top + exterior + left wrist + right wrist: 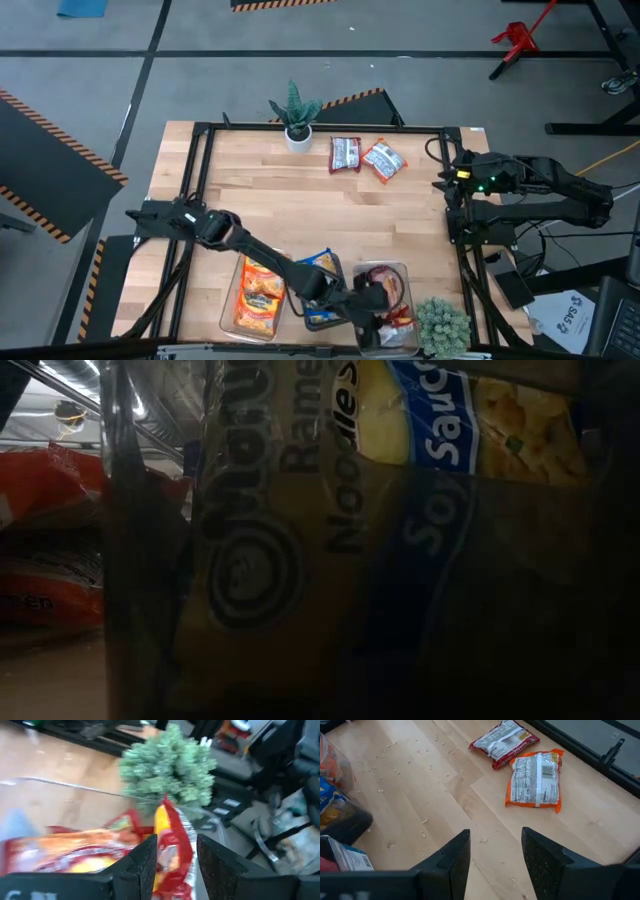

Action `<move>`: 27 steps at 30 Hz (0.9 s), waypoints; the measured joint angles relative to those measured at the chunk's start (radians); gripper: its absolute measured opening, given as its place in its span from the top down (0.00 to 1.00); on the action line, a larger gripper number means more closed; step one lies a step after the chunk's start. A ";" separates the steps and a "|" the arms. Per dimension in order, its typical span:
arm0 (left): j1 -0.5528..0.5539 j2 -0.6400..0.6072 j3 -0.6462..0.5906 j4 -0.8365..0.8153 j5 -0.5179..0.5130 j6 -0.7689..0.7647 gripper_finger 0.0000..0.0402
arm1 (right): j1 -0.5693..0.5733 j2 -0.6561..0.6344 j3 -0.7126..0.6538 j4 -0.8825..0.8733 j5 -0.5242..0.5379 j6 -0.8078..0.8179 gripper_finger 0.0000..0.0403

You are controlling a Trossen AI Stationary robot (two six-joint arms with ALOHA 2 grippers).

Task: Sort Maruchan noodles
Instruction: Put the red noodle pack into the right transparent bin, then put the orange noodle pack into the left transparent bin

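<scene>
- The left gripper (385, 305) hangs low over the red bin (402, 272) at the near edge of the table. Its fingers (145, 862) stand apart around an upright red-and-silver packet (172, 845), close on both sides; whether they pinch it I cannot tell. If contact remains, a lift could drag the packet out of the bin.
- The packet stands on edge, leaning on others in the bin. Left like that, it may tip over the wall toward the bushy green plant (441, 325) just beside the bin.
- That plant crowds the wrist, so a wide swing out could knock it.
- The right gripper (447, 178) waits at the table's right edge, its fingers apart and holding nothing.
- 2 packets lie unsorted on the far side of the table: a red one (345, 153) and an orange one (384, 160), nearly touching. A careless grab could shove the neighbour away.
- The orange bin (227, 310) and the middle bin with the blue-and-yellow packets (320, 265) sit tight together, so a drop near a wall could land in the wrong bin.
</scene>
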 joint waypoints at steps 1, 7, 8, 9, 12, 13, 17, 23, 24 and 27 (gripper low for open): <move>0.004 -0.014 0.000 -0.027 -0.001 0.012 0.67 | 0.000 0.000 0.000 0.002 0.007 0.000 0.60; 0.038 -0.080 0.000 -0.102 0.027 0.035 0.67 | 0.000 0.026 -0.017 0.015 0.026 -0.028 0.54; 0.045 -0.094 -0.002 -0.121 0.033 0.035 0.67 | 0.000 0.042 -0.028 0.030 0.026 -0.048 0.52; 0.054 -0.111 -0.002 -0.130 0.038 0.035 0.67 | 0.000 0.059 -0.038 0.050 0.027 -0.063 0.49; 0.084 -0.190 -0.002 -0.169 0.044 0.043 0.67 | 0.000 0.128 -0.069 0.125 0.036 -0.112 0.39; 0.095 -0.223 -0.002 -0.189 0.044 0.055 0.67 | 0.000 0.165 -0.070 0.157 0.058 -0.129 0.36; 0.137 -0.363 -0.002 -0.289 0.021 0.129 0.67 | -0.058 0.331 -0.056 0.241 0.120 -0.175 0.25; 0.192 -0.568 0.000 -0.496 -0.082 0.282 0.67 | -0.350 0.615 -0.013 0.276 -0.083 -0.213 0.18; 0.196 -0.599 0.000 -0.540 -0.108 0.308 0.67 | -0.403 0.651 -0.009 0.295 -0.132 -0.224 0.18; 0.214 -0.667 0.000 -0.643 -0.175 0.379 0.67 | -0.560 0.736 -0.004 0.395 -0.274 -0.256 0.18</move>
